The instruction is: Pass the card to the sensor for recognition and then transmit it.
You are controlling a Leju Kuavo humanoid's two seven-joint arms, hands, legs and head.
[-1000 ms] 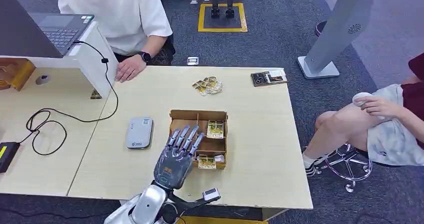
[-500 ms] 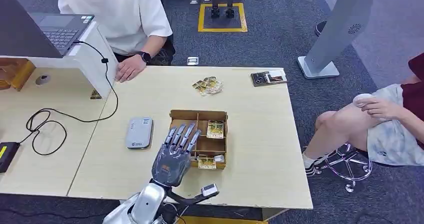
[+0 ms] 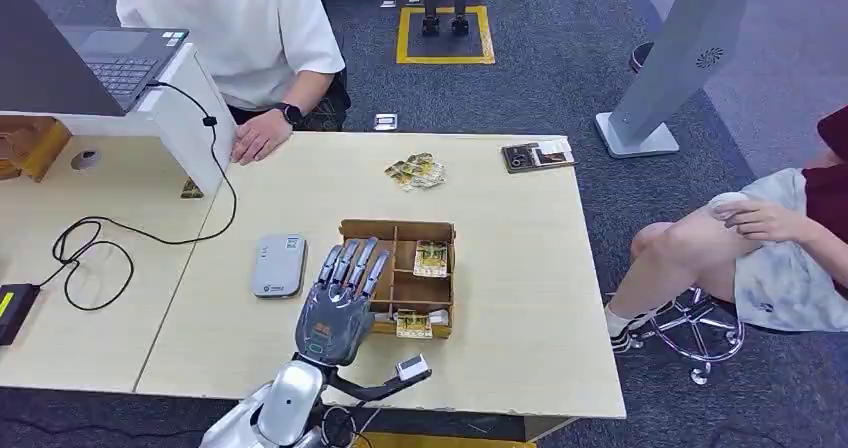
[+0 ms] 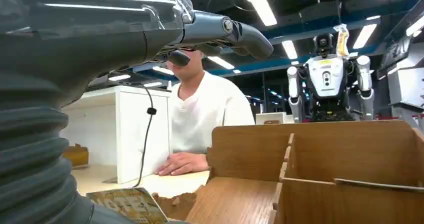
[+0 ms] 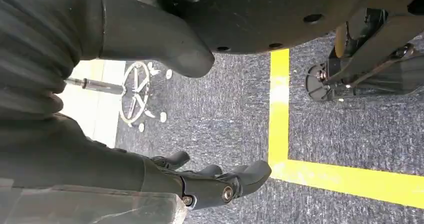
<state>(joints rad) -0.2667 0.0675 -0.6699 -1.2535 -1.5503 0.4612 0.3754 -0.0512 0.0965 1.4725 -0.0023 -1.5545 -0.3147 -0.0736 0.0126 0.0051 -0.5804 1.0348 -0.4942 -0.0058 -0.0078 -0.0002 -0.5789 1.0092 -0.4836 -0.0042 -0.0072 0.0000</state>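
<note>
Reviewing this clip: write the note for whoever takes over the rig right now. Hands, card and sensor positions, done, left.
Left robot hand: open, holds nothing, fingers spread above the left side of the wooden tray.
Right robot hand: hangs over the floor, holds nothing.
Cards lie in the tray's right compartments; loose cards sit farther up the table.
Grey sensor lies left of the tray.
Done: nothing picked.
Left: grasp a card, present it to the sensor, pass it on.

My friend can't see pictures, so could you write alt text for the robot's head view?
A silver robot left hand, fingers apart and holding nothing, hovers over the near left part of a partitioned wooden box holding cards on a pale table. A grey sensor lies left of the box, and two people sit nearby.
</note>
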